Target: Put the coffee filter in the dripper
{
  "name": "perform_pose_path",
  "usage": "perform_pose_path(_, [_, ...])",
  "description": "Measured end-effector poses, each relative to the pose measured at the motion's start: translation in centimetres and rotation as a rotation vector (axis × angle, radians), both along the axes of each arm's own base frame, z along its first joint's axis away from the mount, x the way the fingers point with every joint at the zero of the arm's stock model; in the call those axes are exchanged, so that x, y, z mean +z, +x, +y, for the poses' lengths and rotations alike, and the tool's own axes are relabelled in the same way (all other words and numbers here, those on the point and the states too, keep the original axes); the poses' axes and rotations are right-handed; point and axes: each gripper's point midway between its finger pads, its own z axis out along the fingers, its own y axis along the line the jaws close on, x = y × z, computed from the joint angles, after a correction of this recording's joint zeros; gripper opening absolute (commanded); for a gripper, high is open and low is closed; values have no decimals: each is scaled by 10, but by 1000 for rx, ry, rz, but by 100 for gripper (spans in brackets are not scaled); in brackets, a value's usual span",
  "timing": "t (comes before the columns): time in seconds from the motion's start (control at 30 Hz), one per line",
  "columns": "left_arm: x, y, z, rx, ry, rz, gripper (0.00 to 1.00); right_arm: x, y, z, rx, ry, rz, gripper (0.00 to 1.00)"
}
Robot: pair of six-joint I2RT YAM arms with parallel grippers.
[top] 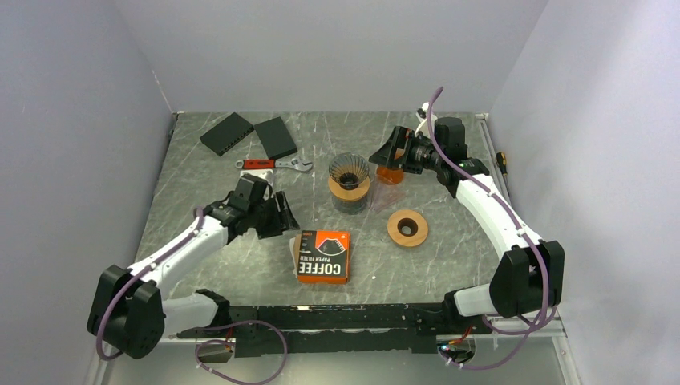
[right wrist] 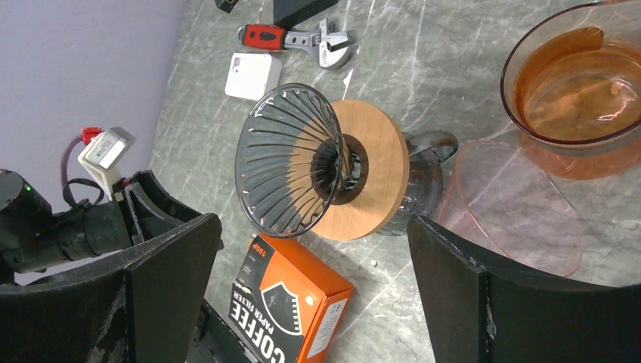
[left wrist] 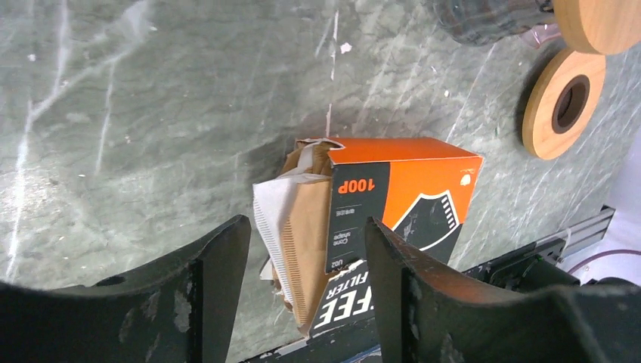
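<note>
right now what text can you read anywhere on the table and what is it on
"COFFEE PAPER FILTER": top face of the orange coffee filter box.
"100P": black strip near that box's opened end.
Small print below "100P" on that strip: too small to read reliably.
No text is readable on anything else.

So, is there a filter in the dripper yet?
No, the dripper shows only its bare ribbed glass, and the filters sit in the open box.
</note>
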Motion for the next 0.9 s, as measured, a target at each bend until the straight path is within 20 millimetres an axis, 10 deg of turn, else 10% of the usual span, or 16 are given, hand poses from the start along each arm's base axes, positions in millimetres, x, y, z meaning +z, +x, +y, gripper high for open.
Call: perform_pose_path(0.9, [-31, -8, -6, -25, -134, 89, 42, -3, -2, -1, 1, -10, 10, 99])
